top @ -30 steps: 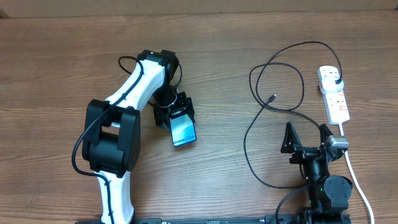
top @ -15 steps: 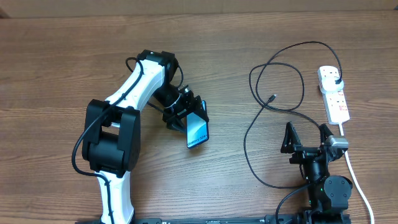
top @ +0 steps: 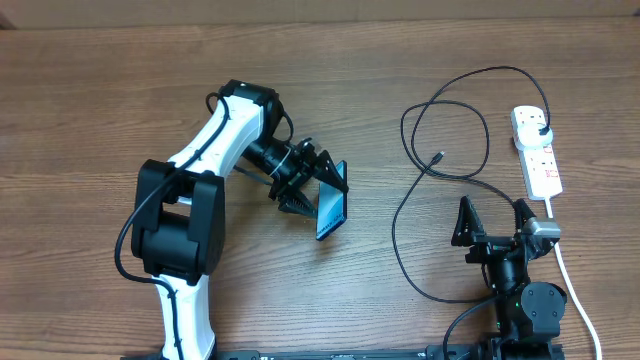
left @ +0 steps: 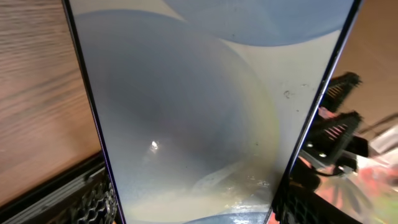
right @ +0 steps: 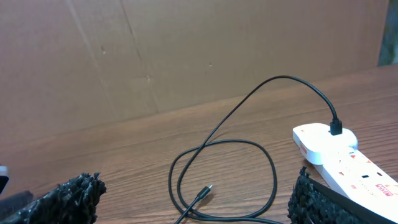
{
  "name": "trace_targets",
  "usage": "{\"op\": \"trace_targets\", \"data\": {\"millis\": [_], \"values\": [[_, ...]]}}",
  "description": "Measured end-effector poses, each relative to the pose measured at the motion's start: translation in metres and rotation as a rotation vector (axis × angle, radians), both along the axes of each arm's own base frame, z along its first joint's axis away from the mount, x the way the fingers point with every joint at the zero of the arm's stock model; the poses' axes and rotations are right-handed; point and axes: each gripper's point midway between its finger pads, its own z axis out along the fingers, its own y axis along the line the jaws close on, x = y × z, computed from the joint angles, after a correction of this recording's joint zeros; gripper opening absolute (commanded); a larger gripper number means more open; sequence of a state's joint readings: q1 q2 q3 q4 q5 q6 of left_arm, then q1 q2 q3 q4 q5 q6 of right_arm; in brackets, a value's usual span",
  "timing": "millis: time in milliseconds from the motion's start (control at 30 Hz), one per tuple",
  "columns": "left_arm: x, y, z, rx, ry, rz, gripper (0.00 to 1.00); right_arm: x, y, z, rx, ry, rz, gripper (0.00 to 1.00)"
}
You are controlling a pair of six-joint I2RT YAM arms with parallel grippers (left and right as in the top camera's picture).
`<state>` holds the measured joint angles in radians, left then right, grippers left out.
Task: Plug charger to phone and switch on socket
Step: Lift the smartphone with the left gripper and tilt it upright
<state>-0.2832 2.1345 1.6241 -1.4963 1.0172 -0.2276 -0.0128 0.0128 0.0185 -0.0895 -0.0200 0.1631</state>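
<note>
My left gripper (top: 318,187) is shut on the phone (top: 331,213) and holds it tilted up on its edge over the middle of the table. The phone's lit light-blue screen (left: 199,106) fills the left wrist view between my fingers. The charger is a thin black cable (top: 440,115) looped on the right, its connector tip (top: 439,156) lying free on the wood, its black plug (top: 541,124) seated in the white socket strip (top: 537,152). The tip (right: 204,190) and plug (right: 336,127) also show in the right wrist view. My right gripper (top: 493,218) is open and empty near the front.
The socket's thick white cord (top: 575,290) runs down the right edge toward the front. The socket strip (right: 342,162) lies just beyond my right finger. A cardboard wall (right: 186,50) stands behind the table.
My left gripper has carried the phone to the right and rotated it from lying screen-up to standing nearly on edge. The right arm, cable and socket have not moved.
</note>
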Motion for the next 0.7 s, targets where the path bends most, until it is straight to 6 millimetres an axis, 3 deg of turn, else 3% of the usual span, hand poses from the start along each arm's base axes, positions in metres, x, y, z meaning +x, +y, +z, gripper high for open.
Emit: {"op": "trace_targets", "data": {"millis": [700], "values": [[0.0007,0.0007,0.0097,-0.046,0.032,0.030,0.67,0.0000,0.0000,0.0000,0.000,0.000,0.000,1.00]]}}
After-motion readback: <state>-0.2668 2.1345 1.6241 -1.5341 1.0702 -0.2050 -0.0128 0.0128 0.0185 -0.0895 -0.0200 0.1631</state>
